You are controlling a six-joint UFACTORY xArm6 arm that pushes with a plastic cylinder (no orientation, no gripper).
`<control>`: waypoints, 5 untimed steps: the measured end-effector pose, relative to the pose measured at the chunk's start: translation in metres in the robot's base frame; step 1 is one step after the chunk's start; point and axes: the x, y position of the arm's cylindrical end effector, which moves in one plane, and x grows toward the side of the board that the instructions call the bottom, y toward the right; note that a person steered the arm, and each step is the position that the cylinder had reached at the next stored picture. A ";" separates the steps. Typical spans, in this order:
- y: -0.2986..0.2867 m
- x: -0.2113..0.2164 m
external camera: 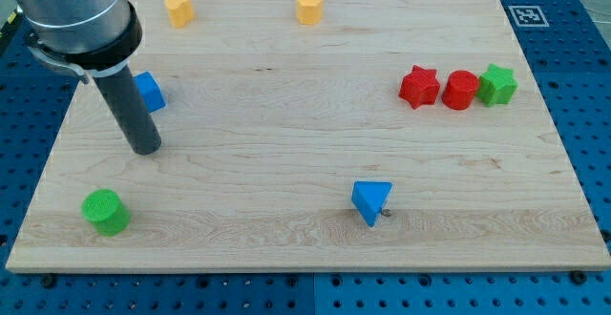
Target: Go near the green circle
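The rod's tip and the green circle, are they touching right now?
Apart. The camera view shows bare wood between my tip and the green circle, which sits below it toward the view's bottom left.

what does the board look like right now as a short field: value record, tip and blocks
surface: wooden board
my tip: view's left, above and to the right of the green circle, apart from it
green circle block: bottom left
blue cube block: partly behind the rod
yellow blocks: two at the top, and
right-side row: red star, red cylinder, green star
blue triangle block: bottom centre
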 end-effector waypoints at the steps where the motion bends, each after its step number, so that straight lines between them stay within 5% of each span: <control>1: 0.000 -0.002; 5: -0.041 -0.003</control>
